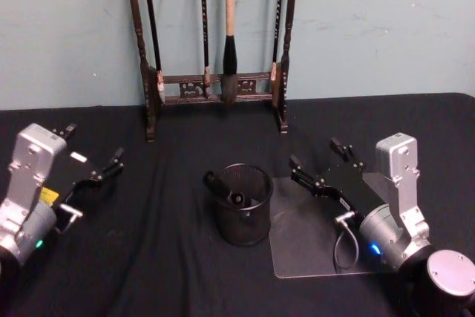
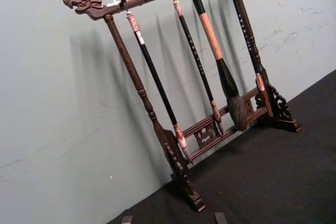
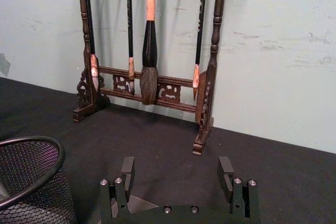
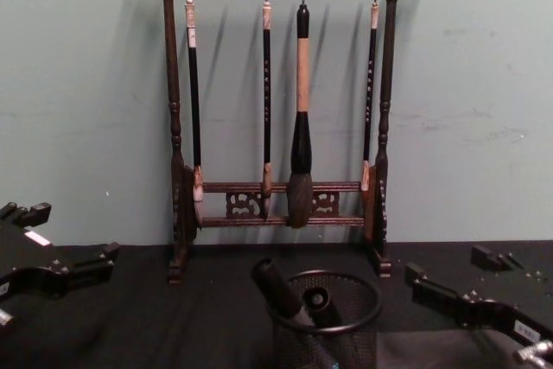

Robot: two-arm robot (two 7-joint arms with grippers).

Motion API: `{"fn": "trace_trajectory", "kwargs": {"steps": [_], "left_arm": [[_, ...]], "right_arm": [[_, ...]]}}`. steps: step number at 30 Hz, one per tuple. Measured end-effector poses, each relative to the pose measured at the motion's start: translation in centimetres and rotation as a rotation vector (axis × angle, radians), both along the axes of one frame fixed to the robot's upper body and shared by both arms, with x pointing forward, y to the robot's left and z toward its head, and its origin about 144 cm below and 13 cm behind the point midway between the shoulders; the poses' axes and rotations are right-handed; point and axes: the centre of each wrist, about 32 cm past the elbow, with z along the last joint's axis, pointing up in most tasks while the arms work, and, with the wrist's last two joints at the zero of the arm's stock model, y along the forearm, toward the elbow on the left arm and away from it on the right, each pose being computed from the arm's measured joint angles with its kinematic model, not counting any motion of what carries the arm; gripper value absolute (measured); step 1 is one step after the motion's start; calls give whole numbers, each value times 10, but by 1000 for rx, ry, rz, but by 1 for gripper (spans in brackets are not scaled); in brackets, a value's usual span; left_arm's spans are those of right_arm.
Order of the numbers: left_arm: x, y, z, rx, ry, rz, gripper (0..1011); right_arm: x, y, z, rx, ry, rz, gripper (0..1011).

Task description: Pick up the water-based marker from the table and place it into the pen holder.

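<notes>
The black wire-mesh pen holder [image 1: 242, 229] [image 4: 294, 347] [image 3: 32, 195] stands at the middle of the black table. A thick black water-based marker [image 1: 217, 182] [image 4: 275, 287] leans inside it, its end sticking out over the rim. A second dark marker end [image 1: 237, 199] [image 4: 317, 301] shows beside it in the cup. My left gripper [image 1: 93, 150] [image 4: 65, 239] hovers open and empty at the left, well away from the holder. To the right of the holder my right gripper [image 1: 318, 152] [image 3: 176, 167] [image 4: 448, 265] is open, with nothing between its fingers.
A tall dark wooden brush rack [image 1: 215, 87] [image 2: 173, 140] [image 3: 157, 85] [image 4: 281, 200] with several hanging brushes stands at the back against the pale wall. A clear plastic sheet [image 1: 304, 239] lies on the cloth under the right gripper.
</notes>
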Motion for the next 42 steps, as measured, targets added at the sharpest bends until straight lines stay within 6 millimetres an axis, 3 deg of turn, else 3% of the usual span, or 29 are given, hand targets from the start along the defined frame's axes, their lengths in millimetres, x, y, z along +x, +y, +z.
{"fn": "trace_trajectory", "kwargs": {"steps": [42], "left_arm": [[0,0,0,0,0,0,1009]], "right_arm": [[0,0,0,0,0,0,1002]]}}
